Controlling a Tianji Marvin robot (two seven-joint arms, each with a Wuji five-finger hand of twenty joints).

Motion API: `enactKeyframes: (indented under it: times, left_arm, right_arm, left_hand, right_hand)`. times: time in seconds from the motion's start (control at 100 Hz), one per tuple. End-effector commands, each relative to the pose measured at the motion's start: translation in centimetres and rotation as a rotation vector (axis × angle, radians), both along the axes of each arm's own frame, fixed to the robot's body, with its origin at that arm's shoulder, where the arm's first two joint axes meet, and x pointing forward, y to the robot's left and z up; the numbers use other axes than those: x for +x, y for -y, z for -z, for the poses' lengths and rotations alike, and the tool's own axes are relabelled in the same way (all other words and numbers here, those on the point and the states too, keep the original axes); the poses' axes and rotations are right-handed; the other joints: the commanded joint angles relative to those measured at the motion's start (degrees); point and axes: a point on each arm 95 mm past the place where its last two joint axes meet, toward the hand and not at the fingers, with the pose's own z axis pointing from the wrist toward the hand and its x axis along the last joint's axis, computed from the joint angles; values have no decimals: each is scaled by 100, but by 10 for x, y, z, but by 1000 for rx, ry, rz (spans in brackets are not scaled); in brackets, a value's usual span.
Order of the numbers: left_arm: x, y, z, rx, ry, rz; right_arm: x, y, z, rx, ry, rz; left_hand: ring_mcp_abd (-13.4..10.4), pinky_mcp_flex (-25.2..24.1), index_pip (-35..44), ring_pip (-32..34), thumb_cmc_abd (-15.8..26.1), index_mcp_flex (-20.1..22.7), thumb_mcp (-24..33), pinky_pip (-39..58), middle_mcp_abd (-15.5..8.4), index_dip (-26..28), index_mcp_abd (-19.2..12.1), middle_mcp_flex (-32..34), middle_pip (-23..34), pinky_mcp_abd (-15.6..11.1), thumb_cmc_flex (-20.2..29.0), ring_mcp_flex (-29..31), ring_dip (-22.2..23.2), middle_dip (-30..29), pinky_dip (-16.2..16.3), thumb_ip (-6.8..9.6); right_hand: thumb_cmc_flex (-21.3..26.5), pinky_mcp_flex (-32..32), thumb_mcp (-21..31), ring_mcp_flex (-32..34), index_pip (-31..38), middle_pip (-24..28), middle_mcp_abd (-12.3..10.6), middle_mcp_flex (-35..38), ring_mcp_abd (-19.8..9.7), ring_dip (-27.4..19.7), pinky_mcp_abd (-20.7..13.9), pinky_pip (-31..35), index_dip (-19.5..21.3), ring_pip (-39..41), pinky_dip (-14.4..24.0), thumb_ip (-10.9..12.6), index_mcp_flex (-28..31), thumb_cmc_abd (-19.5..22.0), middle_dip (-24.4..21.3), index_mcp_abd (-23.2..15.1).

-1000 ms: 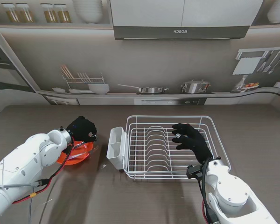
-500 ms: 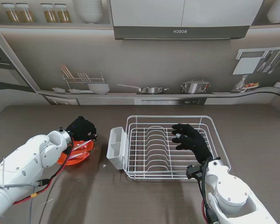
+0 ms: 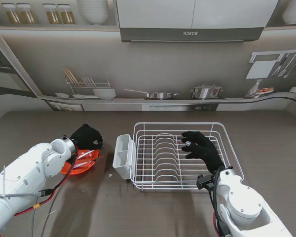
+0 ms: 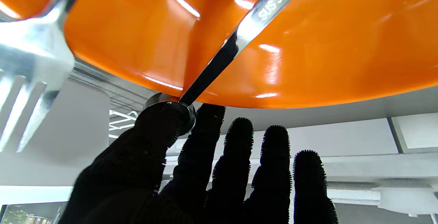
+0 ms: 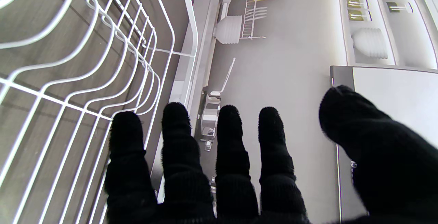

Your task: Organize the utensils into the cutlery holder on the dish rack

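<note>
My left hand (image 3: 87, 137) hovers over the far edge of an orange plate (image 3: 79, 165) on the table's left. In the left wrist view its thumb (image 4: 150, 141) and forefinger pinch the round end of a steel utensil (image 4: 260, 15) whose handle slants across the plate (image 4: 308, 63). A fork (image 4: 30, 63) lies beside it on the plate. The white cutlery holder (image 3: 122, 155) hangs on the left side of the white wire dish rack (image 3: 177, 124). My right hand (image 3: 202, 150) is spread open above the rack's right half, holding nothing.
The rack (image 5: 85, 63) stands mid-table with bare wires under my right hand (image 5: 222, 169). Behind the table runs a shelf with a bowl (image 3: 104, 93), a pan (image 3: 158, 95) and a pot (image 3: 205, 91). Red cables trail along my left arm.
My left hand has shifted very slightly over the plate. The right hand has not moved.
</note>
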Motion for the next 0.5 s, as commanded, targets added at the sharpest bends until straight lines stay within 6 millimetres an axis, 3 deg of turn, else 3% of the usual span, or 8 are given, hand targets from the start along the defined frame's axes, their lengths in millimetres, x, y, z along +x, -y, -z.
enactKeyframes:
  times: [0.0,0.07,0.18,0.4,0.49]
  left_arm:
    - [1,4,2,5,-15,6]
    - [1,5,4,5,-18,7]
    - [1,6,6,2,-17,6]
    - [1,6,7,-25,-19,-7]
    - [1,5,7,-38,-17,-12]
  right_arm:
    - [-2,-4,1,9,-7,-13]
    - [-2,-4,1,11,-7,-12]
    - [-1,-4,1,13,-8,-10]
    - [-1,-4,1,14,-11,-9]
    - [-1,-4,1,14,-11,-10]
  left_hand:
    - [-14,-80,201,100,-75,100,72,133,13,142,-117,52,29,80,316,40,25,87,-34,-140]
    - [-43,-46,1030,132,-108,111,-355,148,-43,16,-358,125,95,80,886,102,38,170,-8,-54]
    - [-84,-6,1660,174,-87,398,-257,208,-151,226,-757,269,222,59,1108,187,43,269,-6,-46]
    - [-117,-18,2080,194,-13,472,-207,248,-215,458,-759,304,323,41,1177,182,40,378,-25,-70]
    - [-154,-17,2210,220,52,455,-134,290,-268,729,-741,319,420,19,1199,190,40,1117,-59,-115]
  right_hand:
    - [-203,38,-33,210,-17,-21,55,61,25,100,116,-19,-81,33,30,30,119,109,-35,-11]
    - [-210,37,-33,211,-20,-22,64,61,26,100,117,-19,-82,33,31,32,117,132,-36,-6]
    - [-211,37,-29,206,-21,-24,55,61,31,99,120,-19,-83,29,30,35,123,136,-37,-1]
    - [-207,40,-23,211,-23,-20,69,64,25,100,126,-18,-84,29,31,38,124,155,-35,0]
    - [-215,41,-12,211,-25,-21,64,64,23,100,122,-17,-85,29,31,43,123,193,-36,-9]
